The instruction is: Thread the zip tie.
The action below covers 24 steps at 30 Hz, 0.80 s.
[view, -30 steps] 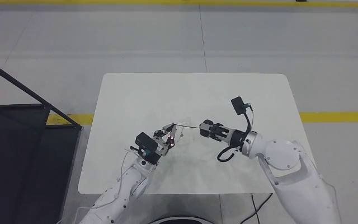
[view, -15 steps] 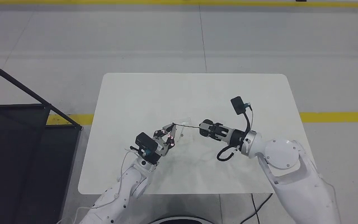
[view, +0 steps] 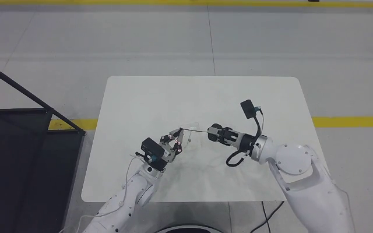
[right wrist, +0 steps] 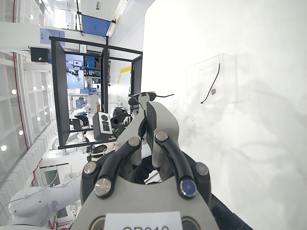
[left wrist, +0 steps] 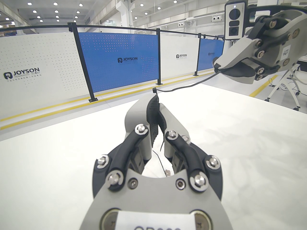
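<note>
Zip tie (view: pixel 195 131), seen from above, runs as one thin black line between the two tools, held off the white table (view: pixel 262 105). One end sits at the tip of the left gripper (view: pixel 179 135) and the other at the tip of the right gripper (view: pixel 211 133). The two tips face each other, near but apart.

From the left wrist, the left gripper's pads are pressed together on the tie. Its small square head (left wrist: pixel 154 90) stands just proud of the fingertips. From there the strap sags a little and rises into the nose of the right gripper, which is clamped shut on the far end.

From the right wrist, that gripper's fingers are likewise squeezed together. A short black length of the tie pokes out just beyond their tips. I can't make out which part of the strap that is. Farther out in front of the fingers a clear box (right wrist: pixel 230 77) rests on the table. Inside lie another black strip (right wrist: pixel 215 77) and a small brown scrap (right wrist: pixel 213 91).

By my reckoning, the pick-up is done, since each tool has an end. The threading itself looks still to do. The strap shows no loop, and I see nothing passing through the head. The tail must yet be bent round and fed in.
</note>
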Available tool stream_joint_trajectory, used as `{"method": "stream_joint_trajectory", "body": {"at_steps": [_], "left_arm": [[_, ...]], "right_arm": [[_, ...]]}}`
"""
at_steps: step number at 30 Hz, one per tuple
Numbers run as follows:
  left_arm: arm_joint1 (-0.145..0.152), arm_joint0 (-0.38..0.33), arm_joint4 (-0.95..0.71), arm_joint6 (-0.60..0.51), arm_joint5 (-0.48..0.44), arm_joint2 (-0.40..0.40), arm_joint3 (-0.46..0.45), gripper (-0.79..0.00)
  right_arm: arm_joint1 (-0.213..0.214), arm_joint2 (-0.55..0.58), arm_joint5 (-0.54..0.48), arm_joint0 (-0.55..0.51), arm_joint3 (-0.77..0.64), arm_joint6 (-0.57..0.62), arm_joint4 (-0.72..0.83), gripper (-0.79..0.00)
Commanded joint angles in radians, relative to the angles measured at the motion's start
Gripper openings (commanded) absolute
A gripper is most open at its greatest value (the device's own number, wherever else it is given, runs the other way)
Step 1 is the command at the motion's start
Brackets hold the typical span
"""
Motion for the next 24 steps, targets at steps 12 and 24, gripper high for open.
{"method": "stream_joint_trajectory", "body": {"at_steps": [12,24], "left_arm": [[0.000,0.000,0.000,0.000,0.000,0.000,0.000,-0.785],[0.000,0.000,0.000,0.000,0.000,0.000,0.000,-0.785]], "right_arm": [[0.000,-0.005,0.015,0.010,0.004,0.009,-0.002,-0.785],[-0.001,-0.015,0.021,0.019,0.007,0.015,-0.007,-0.785]]}}
